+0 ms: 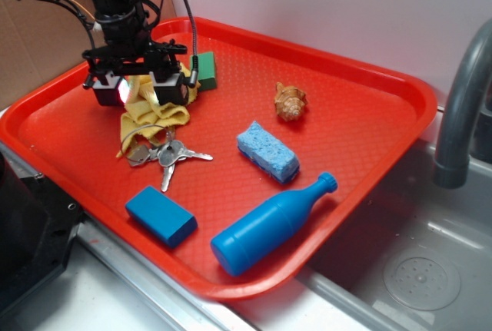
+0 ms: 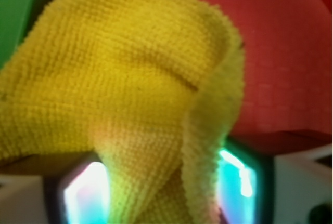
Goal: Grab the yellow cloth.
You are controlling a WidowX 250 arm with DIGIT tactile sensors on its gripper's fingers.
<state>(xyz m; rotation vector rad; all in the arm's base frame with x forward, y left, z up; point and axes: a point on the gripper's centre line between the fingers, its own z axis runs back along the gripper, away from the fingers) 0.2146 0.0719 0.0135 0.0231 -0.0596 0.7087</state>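
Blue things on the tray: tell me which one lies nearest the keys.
The flat blue block, just in front of the keys. The light-blue sponge and the blue bottle lie farther right.

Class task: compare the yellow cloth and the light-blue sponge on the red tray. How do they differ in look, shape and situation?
The yellow cloth is mustard yellow, limp and folded; the light-blue sponge is a firm, porous rectangular block. The cloth sits under the end effector, between its fingers in the wrist view; the sponge lies free near the tray's middle. The cloth's lower edge meets the keys; the sponge touches nothing else. Both rest on the red tray.
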